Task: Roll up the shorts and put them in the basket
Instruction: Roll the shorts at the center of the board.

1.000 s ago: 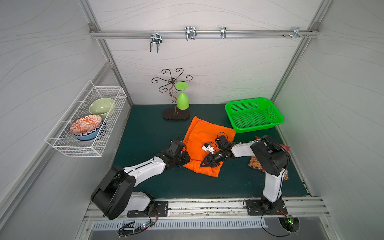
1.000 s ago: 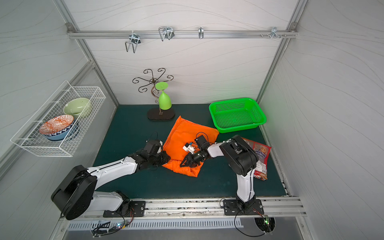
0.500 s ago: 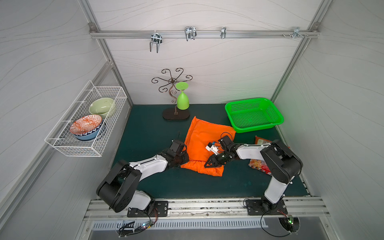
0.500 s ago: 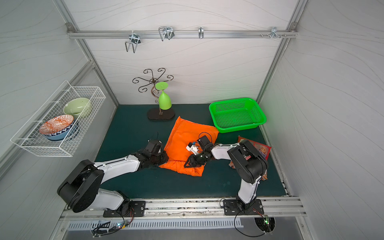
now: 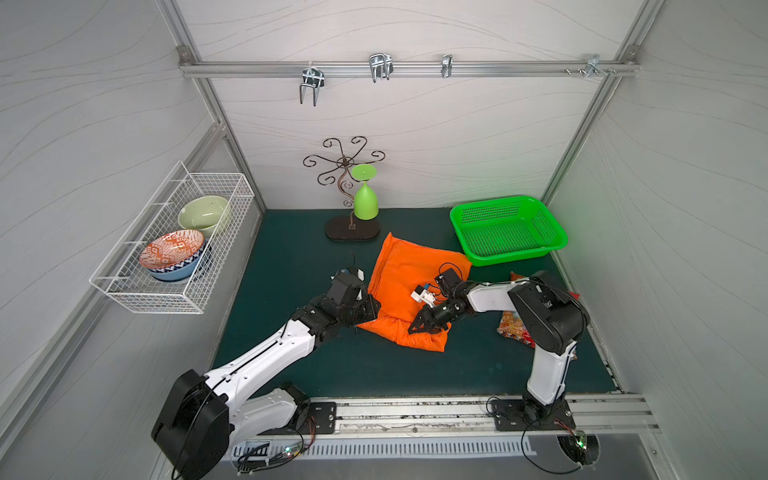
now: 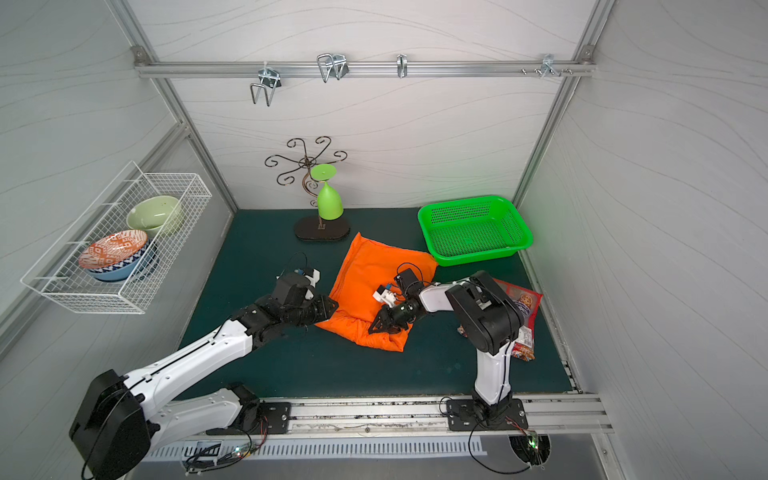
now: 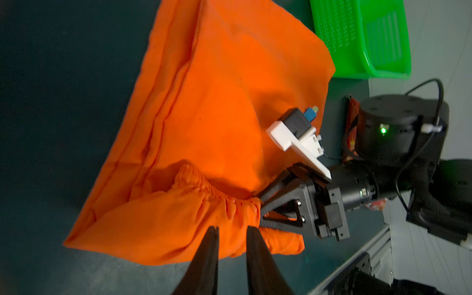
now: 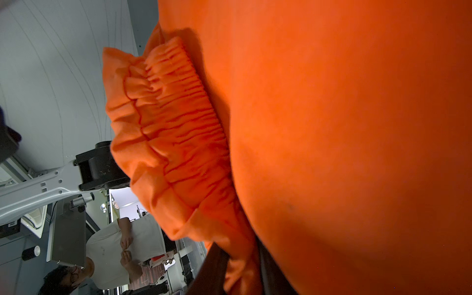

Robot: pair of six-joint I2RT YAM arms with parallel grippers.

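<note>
The orange shorts (image 5: 407, 270) (image 6: 370, 270) lie on the dark green mat, with the near end folded over into a thick bunch. My right gripper (image 5: 415, 328) (image 6: 374, 328) is shut on that bunch at the gathered waistband, and cloth fills the gap between its fingers in the right wrist view (image 8: 241, 252). My left gripper (image 5: 375, 308) (image 6: 334, 307) hovers at the left edge of the shorts. In the left wrist view its tips (image 7: 231, 228) stand slightly open over the fold of the shorts (image 7: 217, 102), pinching nothing.
A green plastic basket (image 5: 509, 230) stands behind the shorts to the right. Snack packets (image 5: 513, 326) lie under the right arm. A metal stand with a green glass (image 5: 365, 201) is at the back. A wire basket (image 5: 137, 297) of bowls hangs on the left wall.
The left gripper's jaws have parted a little at the shorts' edge. The right gripper still holds the waistband in nearly the same place, while its elbow swung right and back.
</note>
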